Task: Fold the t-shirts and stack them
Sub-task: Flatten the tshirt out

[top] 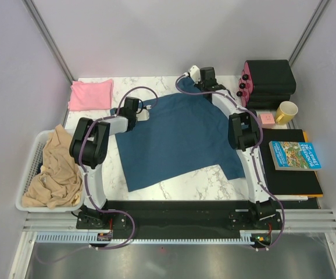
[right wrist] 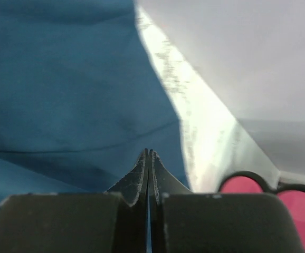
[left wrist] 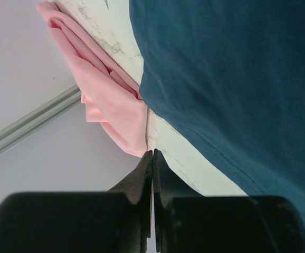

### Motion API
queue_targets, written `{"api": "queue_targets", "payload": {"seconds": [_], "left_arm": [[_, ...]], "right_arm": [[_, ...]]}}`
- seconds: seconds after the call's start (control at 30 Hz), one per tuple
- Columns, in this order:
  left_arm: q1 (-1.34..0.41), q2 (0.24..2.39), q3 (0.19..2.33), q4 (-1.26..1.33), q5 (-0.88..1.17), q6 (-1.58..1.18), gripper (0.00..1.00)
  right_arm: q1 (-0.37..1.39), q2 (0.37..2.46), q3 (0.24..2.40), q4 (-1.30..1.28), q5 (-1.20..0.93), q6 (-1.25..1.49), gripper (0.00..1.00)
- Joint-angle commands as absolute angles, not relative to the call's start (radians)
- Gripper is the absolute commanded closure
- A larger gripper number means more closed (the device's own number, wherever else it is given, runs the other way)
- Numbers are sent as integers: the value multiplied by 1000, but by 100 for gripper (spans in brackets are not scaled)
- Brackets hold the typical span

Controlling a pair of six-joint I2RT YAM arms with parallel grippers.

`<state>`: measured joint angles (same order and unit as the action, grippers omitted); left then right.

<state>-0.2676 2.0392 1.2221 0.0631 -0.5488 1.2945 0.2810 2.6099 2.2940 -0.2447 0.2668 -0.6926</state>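
teal t-shirt (top: 179, 136): spread flat on table (top: 174, 185) for folding | pink t-shirt (top: 90, 95): folded, far-left corner, likely stack base | left gripper (left wrist: 152, 154): closed empty beside teal edge | right gripper (right wrist: 149, 153): closed over far corner, pinch unclear

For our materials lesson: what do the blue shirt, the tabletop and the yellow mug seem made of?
Blue shirt: soft matte fabric, likely cotton knit; it creases and has a stitched hem. Tabletop: white marble look, grey veins, possibly laminate. Yellow mug: probably glazed ceramic, smooth-looking.
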Motion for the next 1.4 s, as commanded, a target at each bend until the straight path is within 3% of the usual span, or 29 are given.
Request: {"api": "queue_targets", "payload": {"seconds": [0.0,0.57,1.37], "left_arm": [[-264,2045,1221,109,-580,1316,97],[-259,2130,1258,86,-594,1381,98],[-239,2382,1538,86,-606,1492,98]], "right_arm": [[302,2666,2315,-195,261,-690,100],[281,2760,2356,-129,368,-779,100],[227,2723,2301,-101,417,-767,100]]}}
